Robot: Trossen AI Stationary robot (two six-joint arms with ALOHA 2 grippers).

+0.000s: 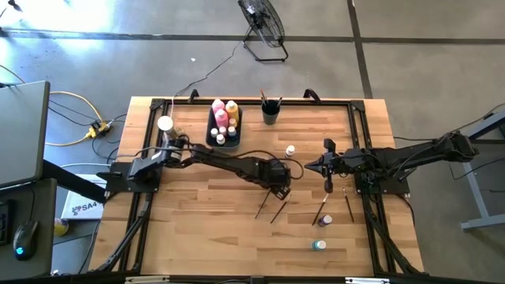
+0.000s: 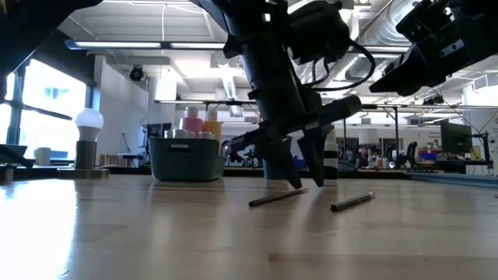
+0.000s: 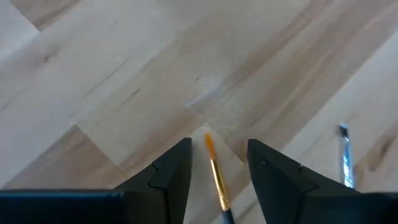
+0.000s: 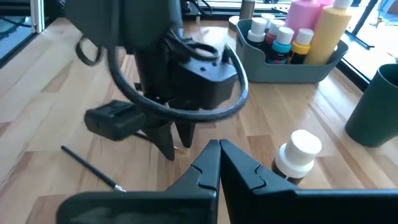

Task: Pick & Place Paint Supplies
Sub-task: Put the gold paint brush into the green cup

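Inside grey bin (image 1: 211,132): paint bottles (image 1: 223,115); left fingers (image 3: 174,173) apart astride paintbrush (image 3: 216,173), right together.

Bright overhead room light, backlit silhouettes and blur at table level.

One camera looks straight down on the whole desk (image 1: 205,197). Another sits at desktop level, facing the room. Each wrist camera peers closely past its own fingers (image 3: 171,174). The grey bin (image 1: 223,130) shows overhead, at desk level and from the right wrist.
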